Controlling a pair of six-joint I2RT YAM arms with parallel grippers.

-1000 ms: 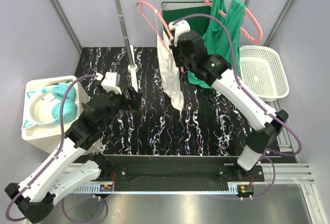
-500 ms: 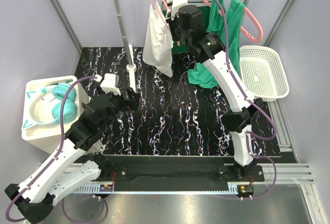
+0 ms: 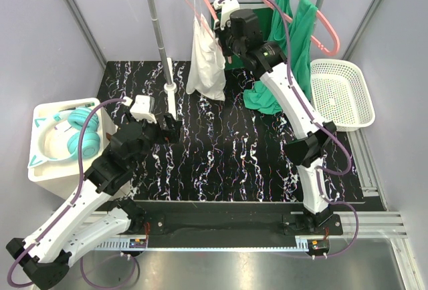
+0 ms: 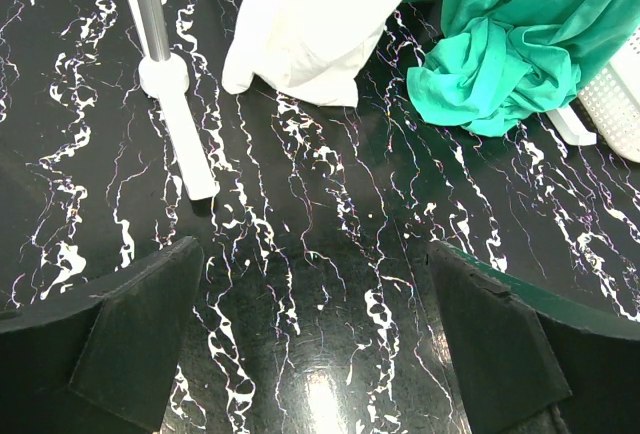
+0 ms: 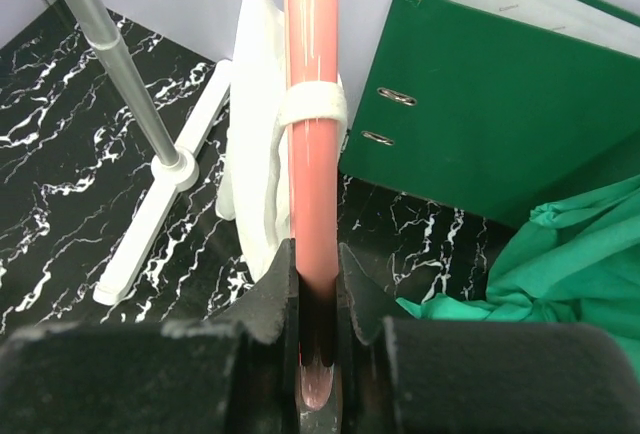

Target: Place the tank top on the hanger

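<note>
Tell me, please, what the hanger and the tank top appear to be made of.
The hanger: probably smooth plastic or a coated bar, glossy pink with a light streak along it. The tank top: soft white fabric, hanging in limp folds.

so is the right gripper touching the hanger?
Touching. Right wrist view: the right gripper is clamped on the hanger, a finger against each side of its bar.

Both arms are showing white plastic shells linked by rounded black joints. The left arm [image 3: 73, 222], in the lower left of the frame, is trailing a looping purple cable [image 3: 80, 144] and carrying a white camera block [image 3: 142, 107] beside its black left pincer [image 3: 170, 126], whose wide matte fingers [image 4: 140, 344] are looking wedge-shaped. The right arm [image 3: 301, 113], right of centre, is wearing a matching cable and white block by its black right pincer [image 3: 225, 43].
</note>
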